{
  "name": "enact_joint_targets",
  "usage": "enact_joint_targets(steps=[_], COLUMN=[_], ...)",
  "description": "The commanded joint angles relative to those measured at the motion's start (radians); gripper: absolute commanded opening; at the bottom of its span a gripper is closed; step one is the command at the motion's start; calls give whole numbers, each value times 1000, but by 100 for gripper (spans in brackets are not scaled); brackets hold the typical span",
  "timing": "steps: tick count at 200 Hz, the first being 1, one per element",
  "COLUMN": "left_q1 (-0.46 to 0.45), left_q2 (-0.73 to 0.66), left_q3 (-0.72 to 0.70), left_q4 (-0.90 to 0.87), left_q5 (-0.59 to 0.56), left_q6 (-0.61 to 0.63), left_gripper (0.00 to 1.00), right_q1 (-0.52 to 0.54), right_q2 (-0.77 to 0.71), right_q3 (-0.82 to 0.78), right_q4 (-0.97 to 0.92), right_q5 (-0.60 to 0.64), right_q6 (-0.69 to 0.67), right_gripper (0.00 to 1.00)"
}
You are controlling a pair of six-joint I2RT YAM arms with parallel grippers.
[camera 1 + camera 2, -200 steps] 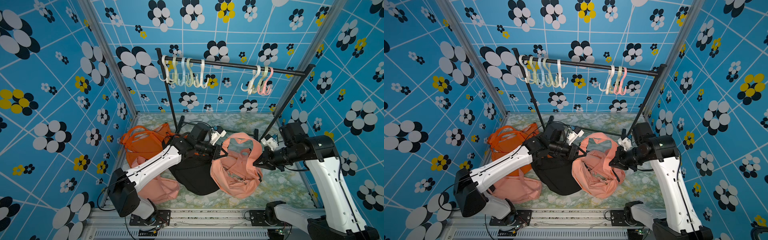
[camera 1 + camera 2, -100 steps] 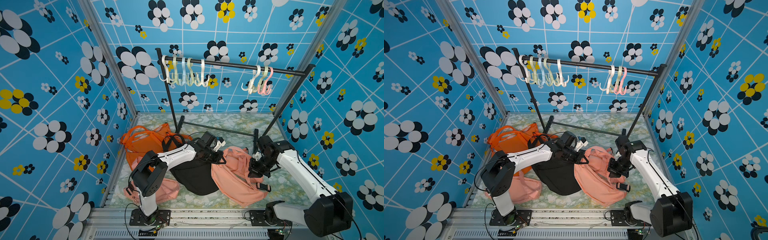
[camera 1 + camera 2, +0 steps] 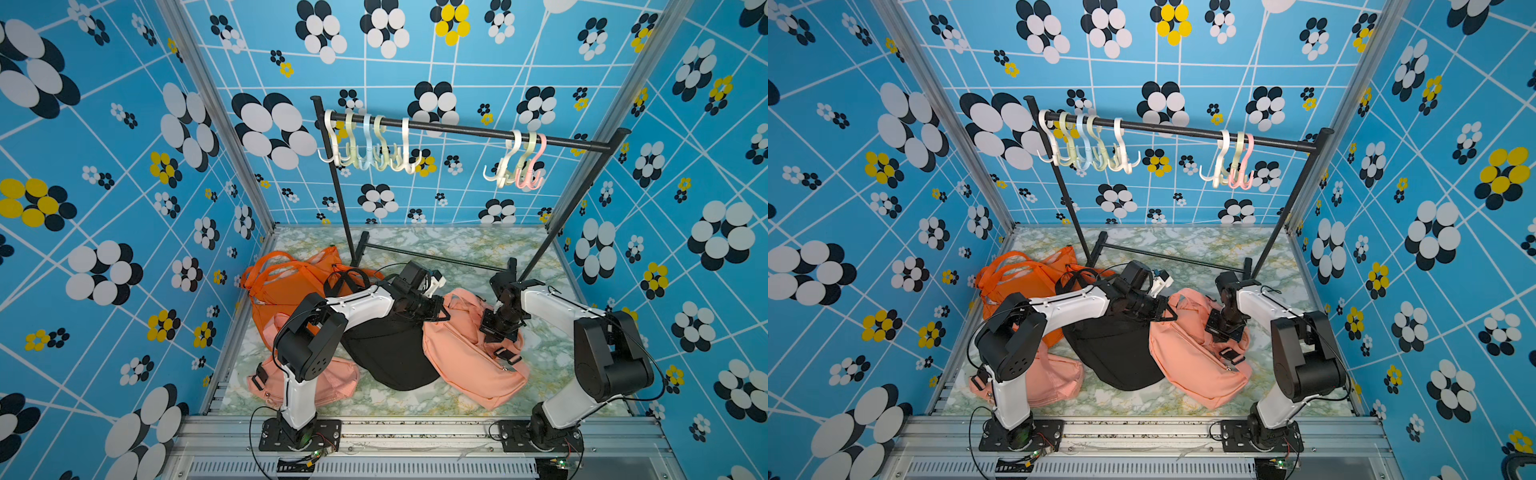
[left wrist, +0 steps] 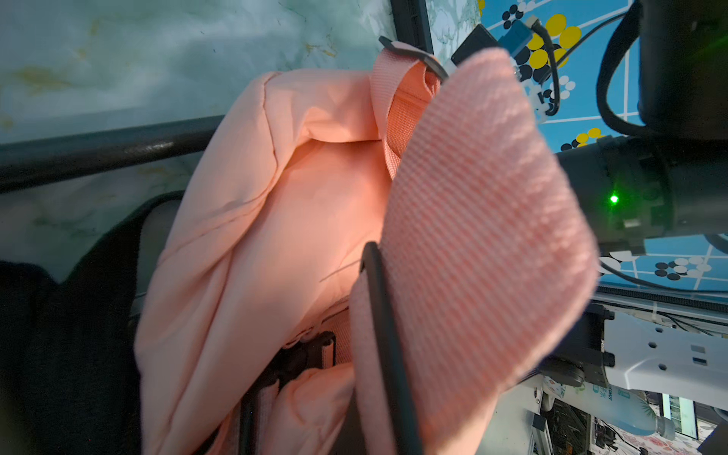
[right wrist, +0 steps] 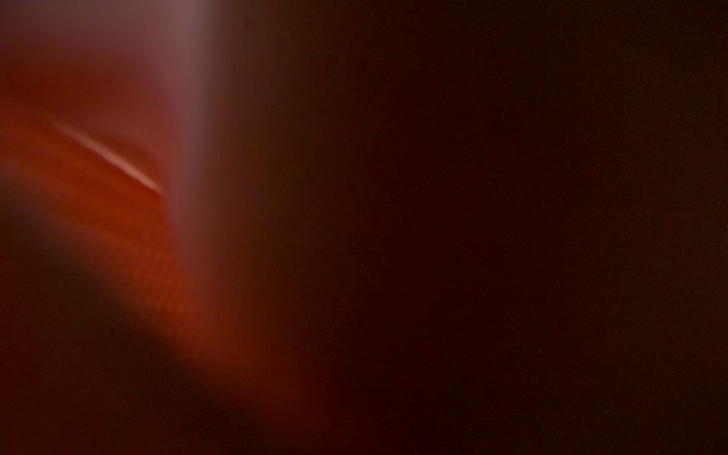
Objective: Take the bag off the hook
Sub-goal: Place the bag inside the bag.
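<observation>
Well, the pink bag [image 3: 465, 353] lies flat on the marble worktop [image 3: 436, 241], stretched between my two end effectors in both top views.

The left end effector [image 3: 440, 311] sits at one upper corner of the bag with its jaws drawn narrow. In the left wrist view the bag's webbing strap [image 4: 480, 220] fills the space right in front of it, so I read it as pinched on that strap.

The right end effector [image 3: 496, 330] points down into the opposite end of the same bag, just beside a black buckle [image 3: 505, 356]. Its jaws are closed tight. Its tips are sunk in the fabric, and the right wrist view gives only a dark orange-red blur, so I cannot tell whether it pinches anything.

A black bag [image 3: 390, 353] lies directly under the left end effector's wrist and touches the pink bag's edge. An orange bag [image 3: 286, 286] is further out on that same side, behind the left arm. A second pink bag [image 3: 336, 380] lies near the left arm's base, well apart from the left end effector.

High above and behind both end effectors runs the black rail [image 3: 457, 128]. One group of pastel hooks [image 3: 368, 145] hangs over the left end effector's side. A smaller hook group [image 3: 521, 162] hangs over the right end effector's side, well apart from the pink bag.
</observation>
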Motion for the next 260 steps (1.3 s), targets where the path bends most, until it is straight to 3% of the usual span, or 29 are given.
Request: enact_joint_targets(steps=[1,60,73,84,98,116,121,142,183,209,244,260], left_q1=[-9,-12,-12,-12,-12,-8,-7,7,14,19,22,-6], left_q2=[41,65,62,56,44,20,10,-51,-216,-357,-457,-429], left_q3=[35,80,85,86,80,70,66,38,26,-19,-72,-65], left_q4=[26,0,-10,-21,-40,-59,-60,-67,-197,-270,-332,-355], left_q5=[-18,-39,-35,-32,-31,-34,-35,-45,-79,-174,-302,-344], left_q6=[-6,-4,-3,-1,4,7,7,3,57,94,135,146], left_gripper=[0,2,11,19,36,56,60,72,80,83,83,94], right_q1=[-12,-38,-38,-38,-38,-39,-38,-40,-63,-85,-88,-85], right_q2=[14,-27,-66,-110,-181,-277,-311,-412,-565,-602,-577,-558], right_q3=[24,27,26,25,16,13,16,49,149,214,272,264], right_q4=[151,276,279,269,250,207,190,104,-7,9,32,31], right_q5=[93,209,211,222,245,278,286,331,452,505,436,350], right_q6=[24,0,-6,-7,-7,-6,-7,-25,-68,-102,-128,-113], right_gripper=[0,2,16,36,59,74,86,99,99,99,99,99])
